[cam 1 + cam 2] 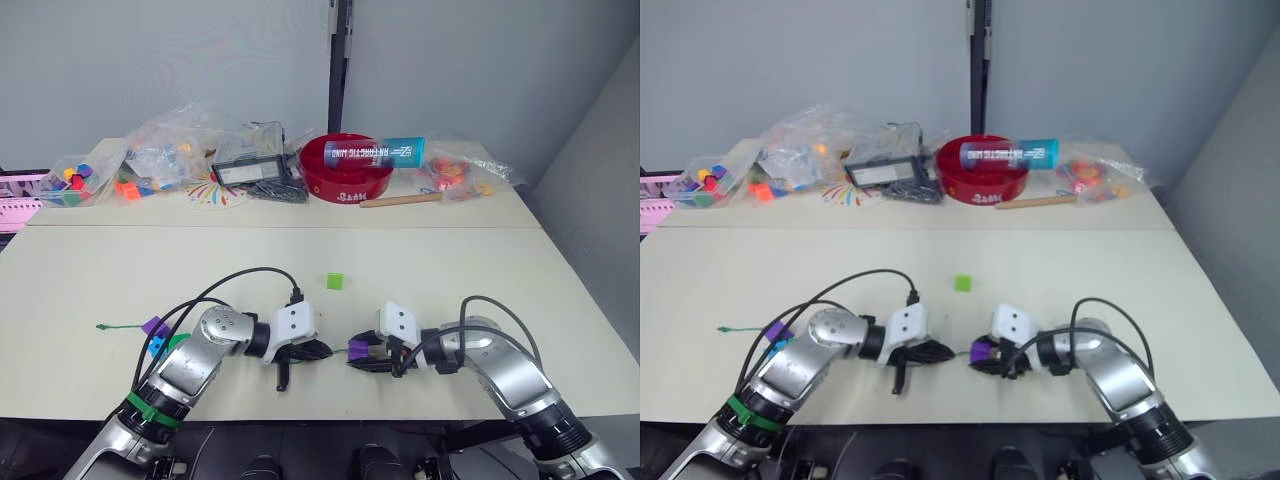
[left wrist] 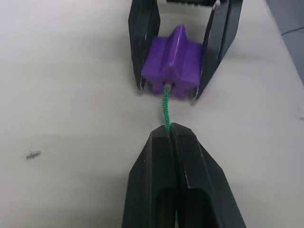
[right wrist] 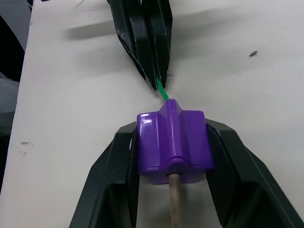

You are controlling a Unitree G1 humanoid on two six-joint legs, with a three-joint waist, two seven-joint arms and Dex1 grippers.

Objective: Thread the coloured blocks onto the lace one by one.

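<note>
Low at frame centre, the right hand point(image 3: 173, 156) clamps a purple block point(image 3: 173, 140); the left hand point(image 2: 170, 135), pinching the lace point(image 2: 166, 108), should feed it straight.

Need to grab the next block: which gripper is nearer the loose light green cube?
Roughly equal. The light green cube lies beyond both; left gripper and right gripper flank it.

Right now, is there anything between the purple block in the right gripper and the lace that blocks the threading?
Nothing visible does. The lace already passes through the purple block: its pale tip sticks out behind.
</note>
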